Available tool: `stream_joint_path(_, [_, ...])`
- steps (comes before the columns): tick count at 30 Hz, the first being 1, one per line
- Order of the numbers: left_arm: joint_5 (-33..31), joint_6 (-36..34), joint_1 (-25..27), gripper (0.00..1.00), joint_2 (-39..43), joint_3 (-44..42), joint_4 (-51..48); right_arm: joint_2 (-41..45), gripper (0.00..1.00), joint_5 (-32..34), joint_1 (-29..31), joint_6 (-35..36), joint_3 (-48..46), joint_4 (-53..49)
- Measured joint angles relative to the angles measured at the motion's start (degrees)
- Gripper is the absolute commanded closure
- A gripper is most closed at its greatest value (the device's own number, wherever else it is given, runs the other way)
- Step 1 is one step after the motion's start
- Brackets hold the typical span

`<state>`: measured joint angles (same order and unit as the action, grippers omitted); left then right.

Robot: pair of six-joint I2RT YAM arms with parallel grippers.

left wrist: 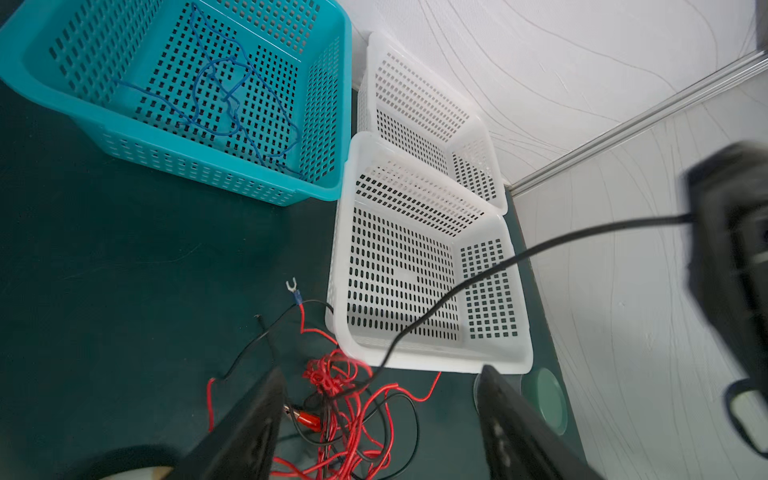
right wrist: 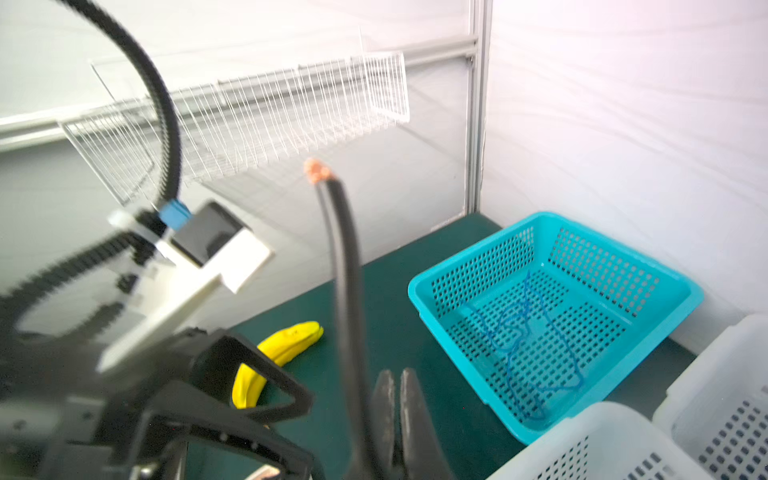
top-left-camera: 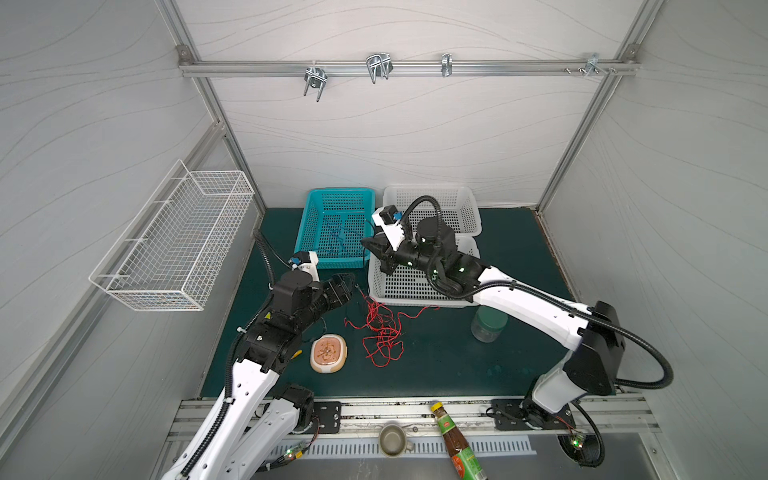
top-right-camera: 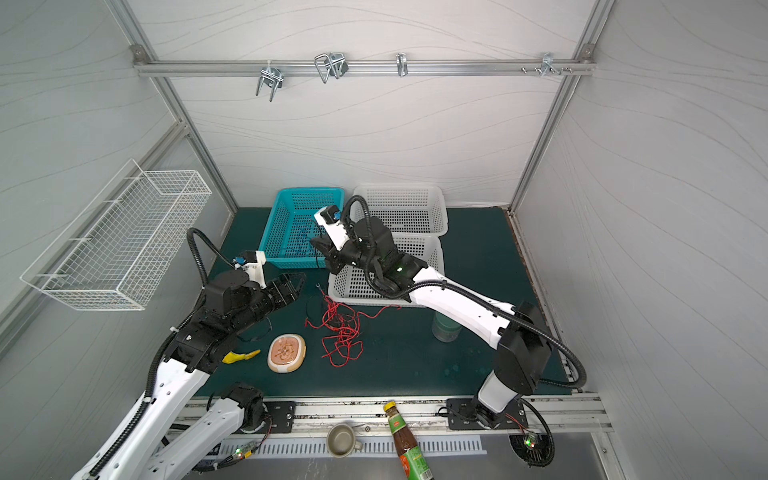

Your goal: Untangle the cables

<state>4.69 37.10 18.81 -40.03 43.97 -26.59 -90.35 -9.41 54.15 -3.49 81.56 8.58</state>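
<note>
A tangle of red and black cables (top-left-camera: pixel 380 328) (top-right-camera: pixel 343 328) (left wrist: pixel 345 399) lies on the green mat in front of the near white basket. My left gripper (top-left-camera: pixel 347 286) (top-right-camera: pixel 297 284) (left wrist: pixel 382 370) hovers just left of and above the tangle, open, with nothing between its fingers. My right gripper (top-left-camera: pixel 368 243) (top-right-camera: pixel 318 243) (right wrist: pixel 397 374) is raised over the gap between the teal and white baskets, shut on a black cable (left wrist: pixel 519 257) (right wrist: pixel 345 266) that runs slack down into the tangle. Its bare copper end (right wrist: pixel 316 170) sticks up. A blue cable (left wrist: pixel 224 95) (right wrist: pixel 523 328) lies in the teal basket (top-left-camera: pixel 309 216).
Two white baskets (top-left-camera: pixel 415 291) (top-left-camera: pixel 432 193) stand right of the teal one. A lidded jar (top-left-camera: pixel 488 324) is under the right arm. A peach dish (top-left-camera: pixel 328 353) and a banana (top-right-camera: pixel 241 356) lie by the left arm. A wire rack (top-left-camera: pixel 174 241) hangs on the left wall.
</note>
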Motion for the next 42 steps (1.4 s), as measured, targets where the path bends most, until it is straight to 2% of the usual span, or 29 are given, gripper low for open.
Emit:
stream_joint_path(13, [2.0,0.0,0.0,0.25,-1.2,-4.6,4.5,5.8,1.00,-3.5,-1.9,-1.2,3.4,-0.7])
stream_joint_path(29, [11.3,-3.8,1.2,0.17,-4.3,-6.6,15.8,10.0,1.00,-4.5,-3.7,-0.2,5.8,-1.3])
stream_joint_path(36, [9.7,-10.3,7.3,0.17,-6.7,-7.1,20.0,10.0,1.00,-4.4,-4.6,0.3,6.3,-2.8])
stream_joint_path(42, [6.4,-15.1,9.2,0.20,-7.7,-7.6,21.8,10.0,1.00,-4.4,-5.3,0.5,6.7,-3.7])
